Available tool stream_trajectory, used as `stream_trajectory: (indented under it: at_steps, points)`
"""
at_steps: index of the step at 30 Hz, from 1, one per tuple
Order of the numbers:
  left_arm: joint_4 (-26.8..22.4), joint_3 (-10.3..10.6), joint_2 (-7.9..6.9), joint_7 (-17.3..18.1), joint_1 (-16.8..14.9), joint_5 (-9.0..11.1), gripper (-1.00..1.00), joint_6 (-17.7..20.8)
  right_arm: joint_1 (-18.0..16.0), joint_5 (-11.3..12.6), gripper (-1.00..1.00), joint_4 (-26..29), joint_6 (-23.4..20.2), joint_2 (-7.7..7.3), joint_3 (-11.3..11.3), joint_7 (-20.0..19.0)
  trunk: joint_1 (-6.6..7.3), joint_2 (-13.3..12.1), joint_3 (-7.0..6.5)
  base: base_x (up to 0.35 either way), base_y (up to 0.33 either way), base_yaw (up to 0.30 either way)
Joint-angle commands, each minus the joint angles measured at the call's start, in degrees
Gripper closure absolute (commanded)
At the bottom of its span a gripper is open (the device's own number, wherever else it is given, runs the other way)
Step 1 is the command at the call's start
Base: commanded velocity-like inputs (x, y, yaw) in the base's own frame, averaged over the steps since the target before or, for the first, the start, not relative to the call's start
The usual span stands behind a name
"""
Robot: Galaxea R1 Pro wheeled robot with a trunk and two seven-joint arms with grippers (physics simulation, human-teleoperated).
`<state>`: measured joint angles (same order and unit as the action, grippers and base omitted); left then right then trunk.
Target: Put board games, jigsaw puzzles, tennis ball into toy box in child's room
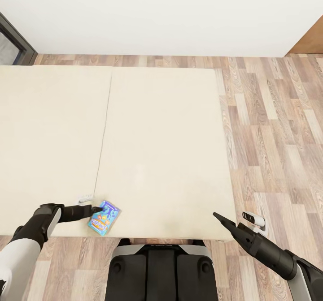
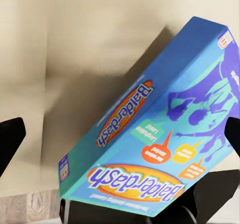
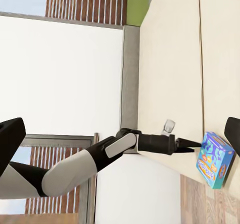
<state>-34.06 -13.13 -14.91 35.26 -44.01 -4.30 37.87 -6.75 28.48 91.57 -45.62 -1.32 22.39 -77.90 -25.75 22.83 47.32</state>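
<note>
Left gripper (image 1: 96,210) at the blue game (image 1: 104,217) on the bed (image 1: 161,148).
Its fingers stand spread, the box's near edge between them, positioned for a pinch.

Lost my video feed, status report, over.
Left gripper at blue board game, jaws wide open around it, no grasp. Right gripper empty past the bed corner. Nothing in the way.

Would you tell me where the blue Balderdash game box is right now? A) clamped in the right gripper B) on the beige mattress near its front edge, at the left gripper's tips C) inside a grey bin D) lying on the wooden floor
B: the blue Balderdash box rests on the mattress at the left gripper.
</note>
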Motion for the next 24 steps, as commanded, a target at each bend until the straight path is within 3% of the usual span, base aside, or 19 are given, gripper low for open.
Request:
stream_trajectory:
  at_steps: [1,24]
  points:
    - [-0.06,-0.32,-0.06,0.50,-0.02,-0.43,-1.00,0.71,-0.02,0.17,-1.00,0.01,-0.47,-0.01,0.02,-0.06,-0.03,0.09,0.06,0.000,0.000,0.000]
    - [0.16,-0.01,-0.49,0.87,-0.02,-0.51,-1.00,2.90,-0.02,0.17,-1.00,0.01,-0.52,-0.07,0.02,-0.22,-0.03,0.09,0.06,0.000,0.000,0.000]
